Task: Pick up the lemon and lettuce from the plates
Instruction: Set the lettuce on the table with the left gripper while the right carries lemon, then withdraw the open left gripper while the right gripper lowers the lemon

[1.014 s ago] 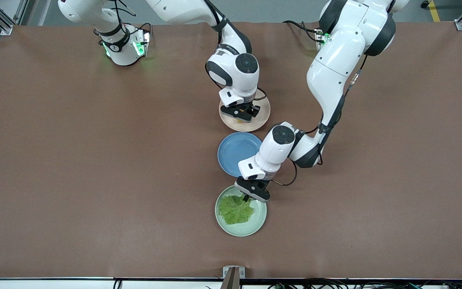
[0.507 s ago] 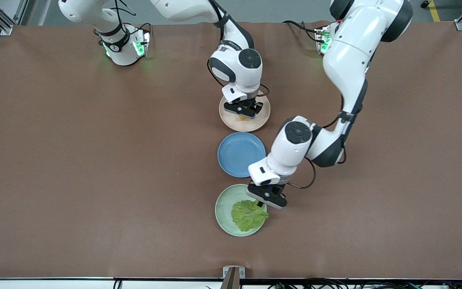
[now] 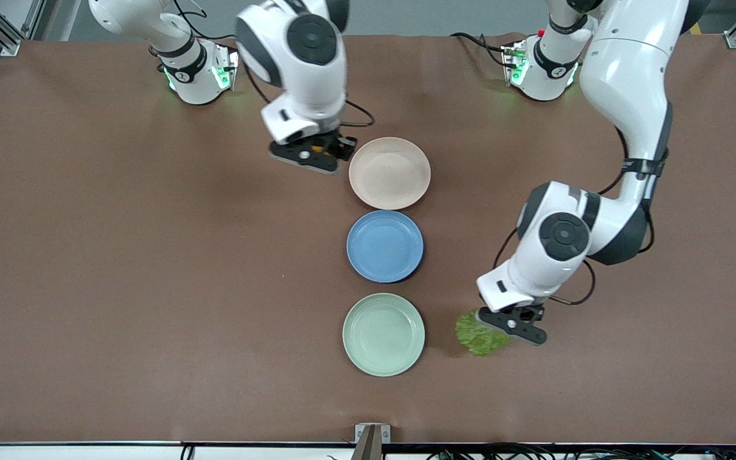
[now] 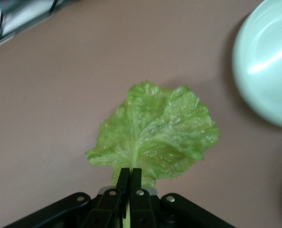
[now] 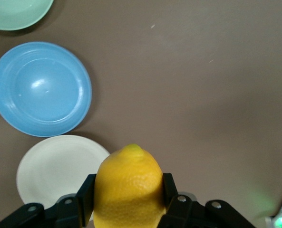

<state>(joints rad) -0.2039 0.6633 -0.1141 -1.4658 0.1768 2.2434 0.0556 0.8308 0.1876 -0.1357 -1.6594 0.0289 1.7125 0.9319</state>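
Right gripper (image 3: 317, 150) up over bare table beside the beige-pink plate (image 3: 390, 173), toward the robots' edge; fingers clamped on the lemon (image 5: 128, 187), yellow and plump between them; left gripper (image 3: 513, 324) over the tabletop beside the pale green plate (image 3: 383, 334), toward the left arm's end, near the camera-side edge; fingers pinched tight on the pale stem of the lettuce (image 4: 155, 134), leaf spread over brown table; blue plate (image 3: 384, 246) between the other two; no readable writing anywhere.
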